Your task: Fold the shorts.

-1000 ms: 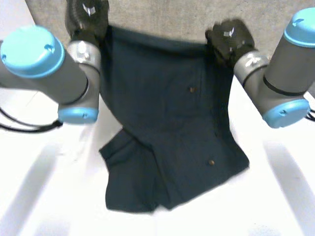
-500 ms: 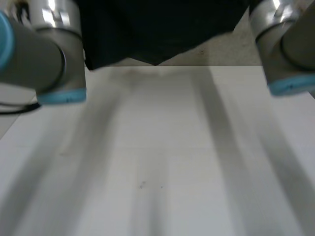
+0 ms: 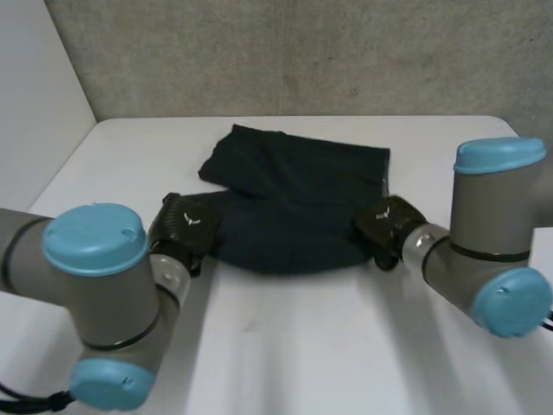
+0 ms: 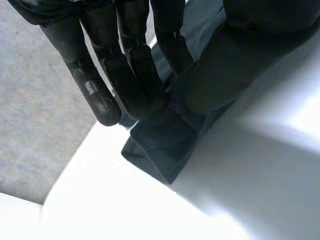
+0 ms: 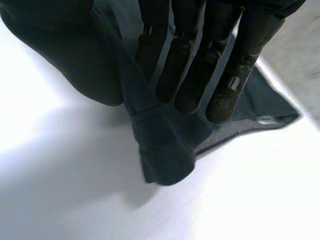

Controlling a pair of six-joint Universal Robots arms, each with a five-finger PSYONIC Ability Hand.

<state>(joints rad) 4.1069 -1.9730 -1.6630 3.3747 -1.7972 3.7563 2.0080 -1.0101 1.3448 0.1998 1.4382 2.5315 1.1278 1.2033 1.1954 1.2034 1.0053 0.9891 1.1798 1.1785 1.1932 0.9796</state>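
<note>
The dark blue shorts [image 3: 294, 194] are coming down onto the middle of the white table [image 3: 302, 346], their near edge still held up between both hands. My left hand [image 3: 186, 226] is at the shorts' near left corner, my right hand [image 3: 386, 226] at its near right corner. In the left wrist view the straight fingers [image 4: 130, 75] and the thumb pinch the hem of the shorts [image 4: 160, 145] between them. Seen from the right wrist, that hand's fingers [image 5: 190, 60] and thumb pinch a corner of the shorts [image 5: 165, 155] the same way.
A grey wall [image 3: 302, 52] rises behind the table's far edge. Both arms reach in low from the near side, the left elbow [image 3: 95, 242] and right elbow [image 3: 501, 160] standing above the table. Bare table lies on the near side of the shorts.
A second ago the shorts hung spread between both raised hands. Both hands have since come down and are laying the cloth on the table, still gripping it.
</note>
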